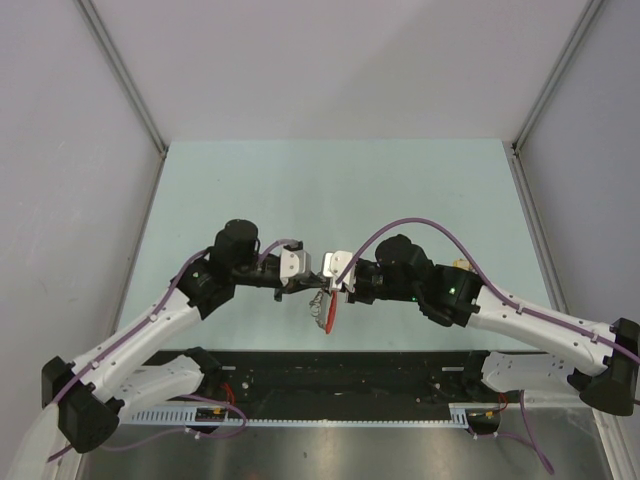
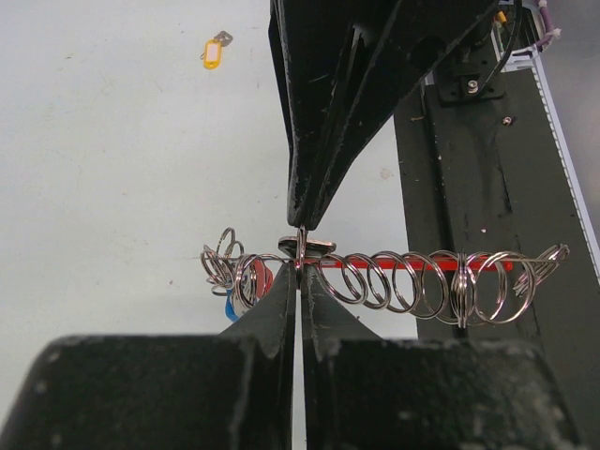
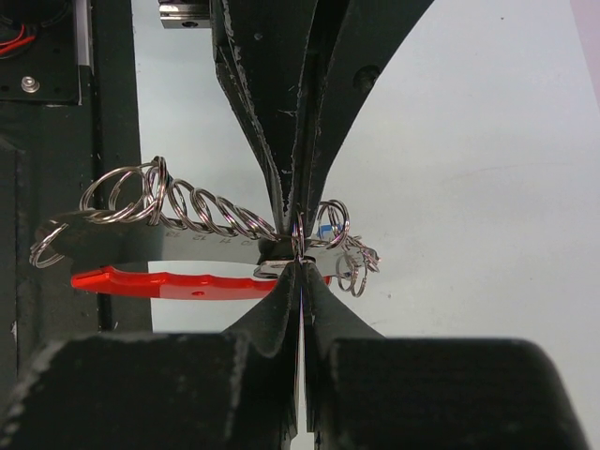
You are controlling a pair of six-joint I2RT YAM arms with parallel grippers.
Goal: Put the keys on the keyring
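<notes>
The keyring (image 2: 403, 281) is held above the table (image 2: 112, 169), its chain of rings and red piece (image 3: 169, 279) stretched crosswise to both jaws. The left gripper (image 2: 299, 274) and right gripper (image 3: 300, 267) are clenched tip to tip on one ring of it. A blue key (image 2: 230, 306) hangs at the keyring. A yellow key (image 2: 214, 52) lies well apart from it, judged nearer the right arm.

Free room across table (image 1: 340, 190), barring yellow key (image 2: 214, 53).
</notes>
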